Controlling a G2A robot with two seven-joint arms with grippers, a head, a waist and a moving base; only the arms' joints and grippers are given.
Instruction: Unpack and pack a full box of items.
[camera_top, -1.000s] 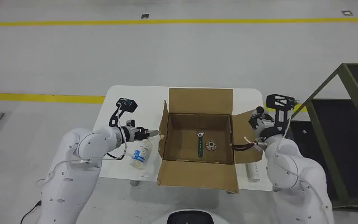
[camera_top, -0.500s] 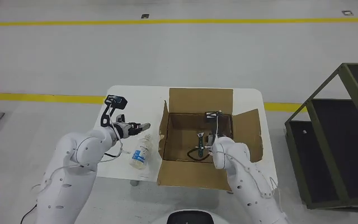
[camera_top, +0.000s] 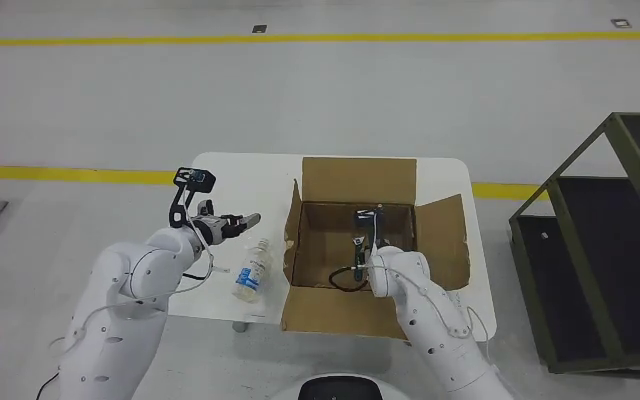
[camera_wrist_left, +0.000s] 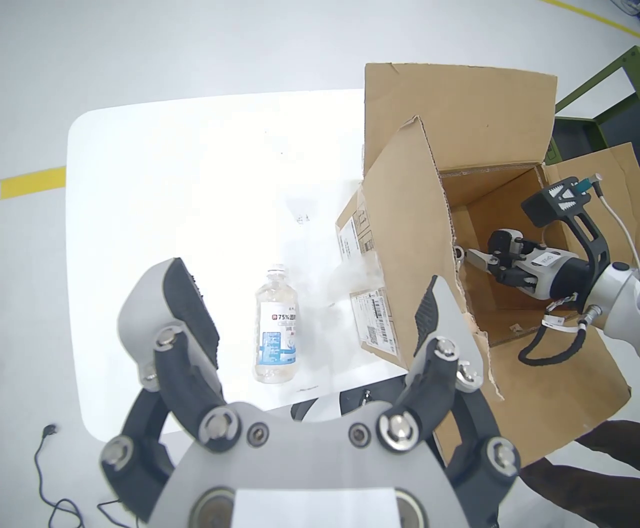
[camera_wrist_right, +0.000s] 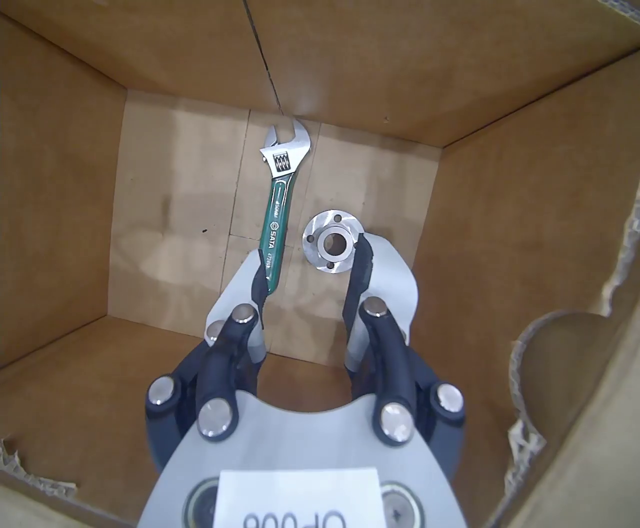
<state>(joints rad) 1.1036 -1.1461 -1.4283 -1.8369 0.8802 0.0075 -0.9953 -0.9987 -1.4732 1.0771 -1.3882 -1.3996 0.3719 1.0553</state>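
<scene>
Right gripper (camera_wrist_right: 311, 256) spread inside box (camera_wrist_right: 65, 210), seemingly just above wrench (camera_wrist_right: 278, 202), left gripper (camera_wrist_left: 304, 292) spread too

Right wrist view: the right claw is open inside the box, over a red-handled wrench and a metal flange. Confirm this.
Wrong in one respect: the handle of the wrench is green, not red, as the right wrist view shows. The right claw is open inside the box, over the wrench and the metal flange.

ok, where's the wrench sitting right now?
In the right wrist view the green-handled wrench lies flat on the floor of the cardboard box, right beside the round metal flange. The open right gripper hangs above both, inside the box.
</scene>
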